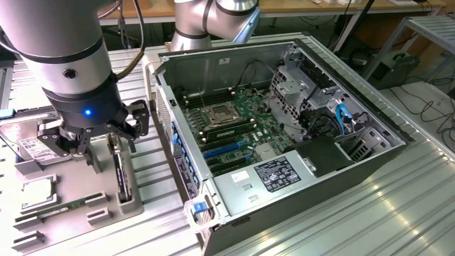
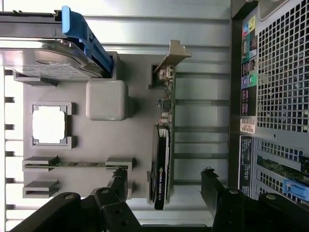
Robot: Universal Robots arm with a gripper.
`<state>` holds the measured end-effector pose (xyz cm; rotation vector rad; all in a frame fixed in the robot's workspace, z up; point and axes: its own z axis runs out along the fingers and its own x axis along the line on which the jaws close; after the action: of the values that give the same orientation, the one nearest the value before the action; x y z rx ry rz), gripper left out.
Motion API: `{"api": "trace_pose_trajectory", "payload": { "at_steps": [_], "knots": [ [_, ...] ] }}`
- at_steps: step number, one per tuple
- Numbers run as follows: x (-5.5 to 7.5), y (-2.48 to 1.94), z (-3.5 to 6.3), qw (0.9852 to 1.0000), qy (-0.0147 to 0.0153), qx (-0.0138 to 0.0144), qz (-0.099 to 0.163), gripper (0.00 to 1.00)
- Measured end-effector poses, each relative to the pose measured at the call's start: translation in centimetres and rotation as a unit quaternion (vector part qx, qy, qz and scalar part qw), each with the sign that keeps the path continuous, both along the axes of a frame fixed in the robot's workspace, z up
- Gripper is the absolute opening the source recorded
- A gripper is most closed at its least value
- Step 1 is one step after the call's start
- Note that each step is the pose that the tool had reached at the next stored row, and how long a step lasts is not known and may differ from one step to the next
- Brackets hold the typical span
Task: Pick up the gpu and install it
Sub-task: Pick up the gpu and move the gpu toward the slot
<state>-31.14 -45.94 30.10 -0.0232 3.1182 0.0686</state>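
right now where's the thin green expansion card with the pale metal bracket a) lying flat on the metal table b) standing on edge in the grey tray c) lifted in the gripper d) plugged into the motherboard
b: the card stands on edge in the grey tray, the open gripper straddling it without contact

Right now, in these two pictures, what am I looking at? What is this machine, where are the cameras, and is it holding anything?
The big grey tube is a robot arm, and its black claw is the gripper. One picture comes from a camera off to the side; the other from a camera on the arm's wrist, looking past the fingers. On the metal table sits an open computer case, and beside it a grey tray of parts: a hard drive, a processor chip, a memory stick and the gpu, a graphics card standing on edge. The gripper is open, one finger either side of the gpu, holding nothing.
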Motion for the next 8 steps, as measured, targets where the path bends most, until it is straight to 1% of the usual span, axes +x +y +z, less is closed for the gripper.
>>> {"api": "trace_pose_trajectory", "payload": {
  "at_steps": [8],
  "knots": [
    [0.00,0.08,-0.88,1.0000,0.0000,0.0000,0.000,0.72]
  ]
}}
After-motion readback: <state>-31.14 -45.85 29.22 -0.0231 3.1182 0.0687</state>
